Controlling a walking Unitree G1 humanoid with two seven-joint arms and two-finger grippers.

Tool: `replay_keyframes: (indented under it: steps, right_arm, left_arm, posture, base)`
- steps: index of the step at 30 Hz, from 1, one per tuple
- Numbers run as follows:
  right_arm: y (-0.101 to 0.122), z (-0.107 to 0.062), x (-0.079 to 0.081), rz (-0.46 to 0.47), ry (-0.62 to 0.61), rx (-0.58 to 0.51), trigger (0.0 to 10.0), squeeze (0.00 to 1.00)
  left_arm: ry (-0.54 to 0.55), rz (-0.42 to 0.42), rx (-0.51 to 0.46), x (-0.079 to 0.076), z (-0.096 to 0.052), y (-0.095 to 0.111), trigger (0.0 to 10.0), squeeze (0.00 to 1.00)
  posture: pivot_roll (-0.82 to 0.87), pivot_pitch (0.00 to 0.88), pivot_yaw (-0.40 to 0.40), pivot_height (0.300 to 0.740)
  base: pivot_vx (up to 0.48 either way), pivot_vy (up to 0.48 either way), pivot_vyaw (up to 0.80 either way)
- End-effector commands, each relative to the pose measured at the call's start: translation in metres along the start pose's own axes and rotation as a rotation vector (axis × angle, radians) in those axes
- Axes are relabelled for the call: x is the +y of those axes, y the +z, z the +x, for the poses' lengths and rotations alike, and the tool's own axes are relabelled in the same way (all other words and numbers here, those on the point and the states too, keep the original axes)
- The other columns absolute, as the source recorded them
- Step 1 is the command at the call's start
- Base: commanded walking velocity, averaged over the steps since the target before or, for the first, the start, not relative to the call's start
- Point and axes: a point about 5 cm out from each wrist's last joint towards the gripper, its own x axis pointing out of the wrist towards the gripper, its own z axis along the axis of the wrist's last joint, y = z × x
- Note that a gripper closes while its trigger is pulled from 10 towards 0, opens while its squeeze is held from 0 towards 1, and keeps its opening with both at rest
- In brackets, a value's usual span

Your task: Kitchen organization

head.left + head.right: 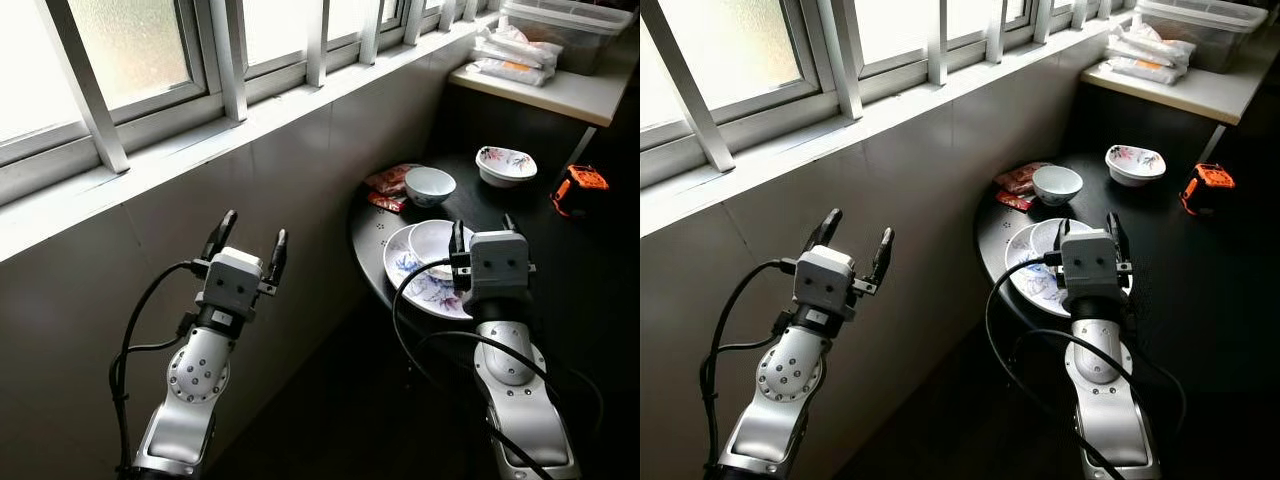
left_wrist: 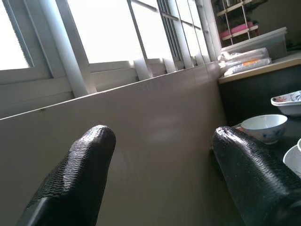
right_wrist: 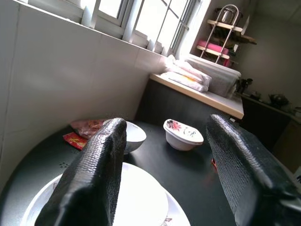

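On the round black table [image 1: 565, 265] lies a large floral plate [image 1: 408, 268] with a smaller white bowl [image 1: 432, 238] on top of it. Behind them stand a white bowl with blue marks [image 1: 430, 185] and a floral bowl [image 1: 506, 165]. Red snack packets [image 1: 388, 182] lie by the wall. My right gripper [image 1: 483, 224] hovers open over the near side of the plate, holding nothing; its wrist view looks past the fingers [image 3: 101, 165] to the bowls. My left gripper [image 1: 254, 228] is open and empty, raised in front of the grey tiled wall, left of the table.
An orange and black device [image 1: 580, 187] sits at the table's right side. A pale counter [image 1: 565, 95] behind carries a clear plastic box [image 1: 570, 25] and white packets [image 1: 515, 55]. A windowsill [image 1: 250, 125] runs along the wall. Dark floor lies below the table edge.
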Motion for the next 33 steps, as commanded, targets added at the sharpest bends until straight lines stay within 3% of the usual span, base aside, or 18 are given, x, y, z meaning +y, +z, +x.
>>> replay_keyframes:
  steps: [1, 10, 16, 22, 27, 33]
  right_arm:
    - [-0.001, 0.002, -0.003, -0.009, -0.007, 0.010, 10.0, 0.00]
    - [-0.003, 0.003, 0.000, -0.016, 0.012, 0.014, 10.0, 0.00]
    - [-0.004, 0.004, 0.003, -0.007, 0.041, 0.021, 10.0, 0.00]
    - [-0.011, 0.009, 0.010, 0.065, 0.098, 0.083, 10.0, 0.00]
    - [-0.024, 0.017, 0.017, 0.132, 0.194, 0.183, 10.0, 0.00]
    - [-0.027, 0.030, 0.022, 0.117, 0.329, 0.187, 10.0, 0.00]
  left_arm:
    - [-0.009, -0.001, -0.007, -0.002, 0.002, 0.002, 10.0, 0.00]
    - [-0.007, 0.002, -0.001, -0.004, 0.001, 0.002, 10.0, 0.00]
    - [0.002, -0.006, -0.004, -0.003, 0.001, 0.002, 10.0, 0.00]
    - [0.006, -0.005, 0.001, -0.003, 0.001, 0.001, 10.0, 0.00]
    - [0.007, 0.002, 0.011, -0.003, 0.001, -0.001, 10.0, 0.00]
    - [0.009, 0.003, 0.015, -0.003, 0.001, -0.001, 10.0, 0.00]
  posture:
    - [0.07, 0.000, -0.037, 0.740]
    - [0.07, 0.000, -0.038, 0.740]
    - [0.07, 0.000, -0.040, 0.740]
    - [0.07, 0.000, -0.043, 0.740]
    - [0.08, 0.000, -0.043, 0.740]
    - [0.08, 0.000, -0.044, 0.740]
  base:
    - [0.000, -0.390, 0.00]
    - [0.000, -0.480, 0.00]
    - [0.000, 0.000, 0.00]
    - [0.000, 0.000, 0.00]
    - [0.000, 0.000, 0.00]
    - [0.000, 0.000, 0.00]
